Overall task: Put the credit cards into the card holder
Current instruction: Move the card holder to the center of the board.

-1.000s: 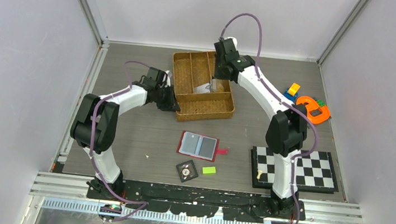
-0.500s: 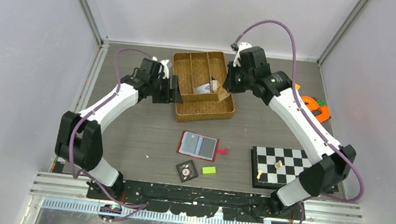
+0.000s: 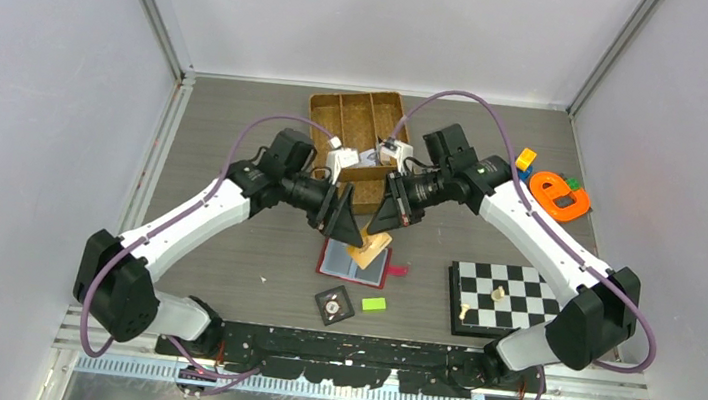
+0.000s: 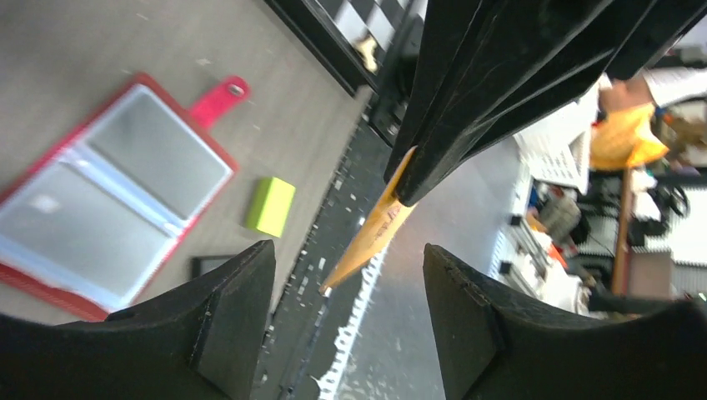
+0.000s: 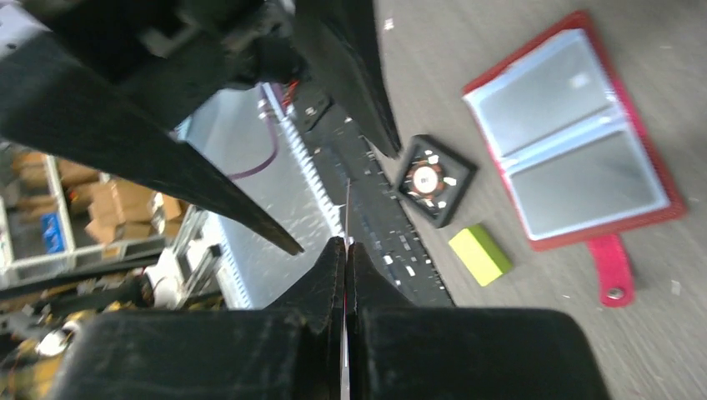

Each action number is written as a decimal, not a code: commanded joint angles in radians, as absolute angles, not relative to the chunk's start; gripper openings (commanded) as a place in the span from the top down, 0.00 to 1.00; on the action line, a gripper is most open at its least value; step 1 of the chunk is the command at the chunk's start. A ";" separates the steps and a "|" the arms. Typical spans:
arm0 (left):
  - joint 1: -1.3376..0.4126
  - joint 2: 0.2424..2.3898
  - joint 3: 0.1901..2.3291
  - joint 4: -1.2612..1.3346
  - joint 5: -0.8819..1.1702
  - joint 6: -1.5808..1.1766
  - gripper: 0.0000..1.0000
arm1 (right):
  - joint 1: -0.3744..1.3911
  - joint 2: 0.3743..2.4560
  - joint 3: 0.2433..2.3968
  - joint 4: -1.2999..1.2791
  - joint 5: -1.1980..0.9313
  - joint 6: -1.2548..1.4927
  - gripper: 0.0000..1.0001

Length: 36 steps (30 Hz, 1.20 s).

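No writing can be read anywhere; the marks around the dial on the black tile (image 3: 334, 304) are too small to make out. Both arms stretch from their bases inward over the middle of the table (image 3: 224, 246), forearms converging so the two grippers nearly meet nose to nose just in front of the woven tray (image 3: 339, 118). The right gripper (image 3: 382, 225) points down and toward the left one, its jaws pinched tight on the upper edge of a tan-orange card (image 3: 368, 253), which hangs tilted below the fingertips. The left gripper (image 3: 345, 227) faces it with jaws spread wide and gripping nothing; from its wrist camera the card shows edge-on between the two fingers, touching neither. The red wallet (image 4: 108, 218) lies open and flat on the table, grey-blue pockets up and closing tab out to the side. From above, the card overlaps the wallet's right half; whether it touches the pocket cannot be told. A green block (image 5: 481, 254) and the tile sit just in front of the wallet, with a chessboard (image 3: 562, 284) to the right.
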State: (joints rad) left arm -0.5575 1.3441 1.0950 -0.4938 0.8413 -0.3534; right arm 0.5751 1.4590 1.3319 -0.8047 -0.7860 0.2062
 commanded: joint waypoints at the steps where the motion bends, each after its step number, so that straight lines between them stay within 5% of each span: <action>1: -0.588 1.334 1.060 -0.503 1.046 -0.312 0.33 | 0.585 1.403 1.333 -0.789 -1.013 0.176 1.00; 3: -0.603 1.336 1.053 -0.495 1.094 -0.311 0.40 | 0.587 1.398 1.335 -0.789 -1.019 0.172 1.00; 8: -0.613 1.323 1.029 -0.437 1.165 -0.338 0.98 | 0.587 1.392 1.337 -0.785 -0.943 0.175 0.92; 11: -0.613 1.296 1.001 -0.364 1.161 -0.382 1.00 | 0.585 1.373 1.327 -0.758 -0.800 0.219 0.48; 12: -0.612 1.280 0.986 -0.332 1.136 -0.402 1.00 | 0.583 1.357 1.311 -0.733 -0.750 0.249 0.41; 22: -0.613 1.124 0.783 0.152 0.745 -0.752 1.00 | 0.572 1.087 0.958 -0.231 -0.572 0.728 0.28; 30: -0.614 1.144 0.742 0.288 0.754 -0.853 1.00 | 0.572 1.081 0.803 0.057 -0.654 0.913 0.37; 34: -0.613 1.158 0.727 0.304 0.768 -0.877 1.00 | 0.571 1.082 0.782 0.112 -0.637 0.940 0.72; 36: -0.614 1.159 0.721 0.265 0.763 -0.861 0.83 | 0.572 1.075 0.750 0.136 -0.604 0.958 0.94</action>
